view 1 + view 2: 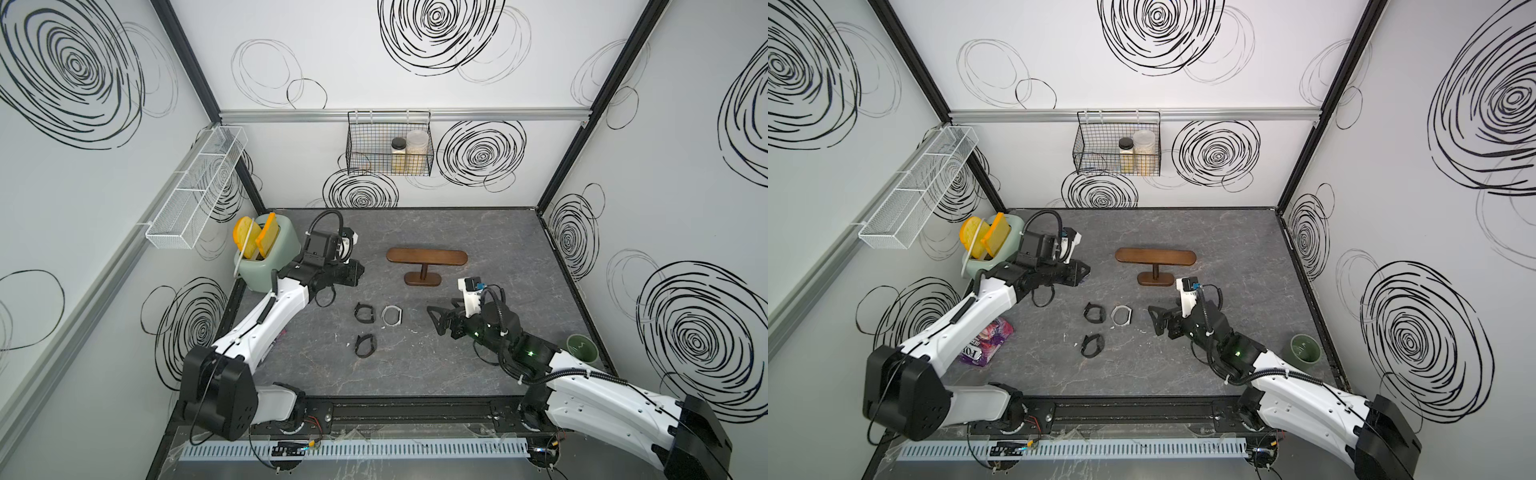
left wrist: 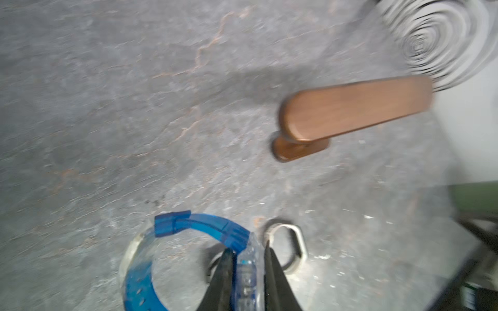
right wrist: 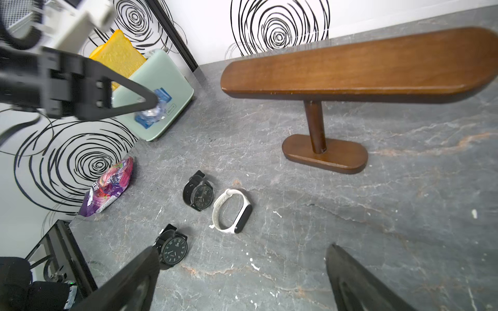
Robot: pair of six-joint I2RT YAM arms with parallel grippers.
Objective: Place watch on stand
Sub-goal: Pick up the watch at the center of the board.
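Above the tabletop (image 1: 478, 232), your left pincer (image 2: 248, 250) grips a blue watch (image 2: 204, 223); your right pincer (image 3: 242, 248) hangs open.

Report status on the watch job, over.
Left gripper shut on blue watch, aloft. Right gripper open, empty. Stand bare, upright. Two black watches, white watch on table, apart from stand.

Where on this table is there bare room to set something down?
Bare: behind the stand up to the back wall; also right of it, toward the side wall. Crowded: three watches mid-table; toaster back left; green cup front right.
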